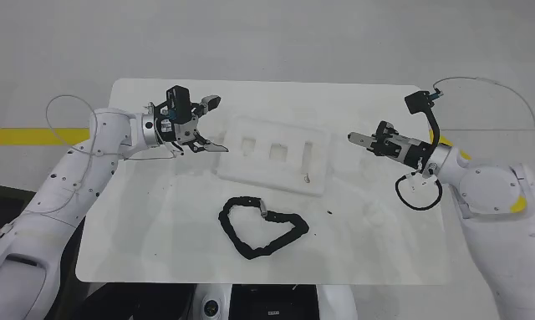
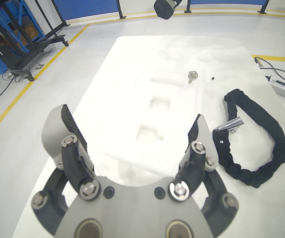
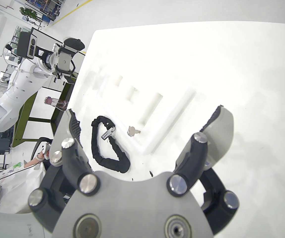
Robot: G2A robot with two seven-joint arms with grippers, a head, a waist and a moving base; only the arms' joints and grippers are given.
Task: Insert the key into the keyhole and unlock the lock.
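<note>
Left gripper (image 2: 132, 115): Its jaws are spread wide with nothing between them. It hovers over the end of the foam tray (image 1: 251, 165) farthest from the key.
Right gripper (image 3: 145, 111): It is equally wide open and empty, and hangs above the table (image 1: 376, 236) just past the tray's other end.
Key (image 2: 192, 75): The key is small, flat metal. It lies on the tray's raised rim near the corner closest to your right gripper, well apart from the lock.
Key handling: Expect it to be light, stiff and slippery. It lies flat, so there is little edge to pinch. Take the round bow and leave the blade free.
Chain lock (image 1: 259, 228): This black fabric-sleeved loop lies on the table on your side of the tray. Its shiny cylinder (image 2: 230, 125) is on the side of the loop toward the tray.
Lock handling: The sleeve looks soft, and the chain is probably limp and heavy. The cylinder will likely swivel, so hold it by the metal or by the chain just beside it.
Around: The tray has three recesses. A black speck (image 2: 212, 77) lies on the table near the key's corner. Nothing covers the key.
</note>
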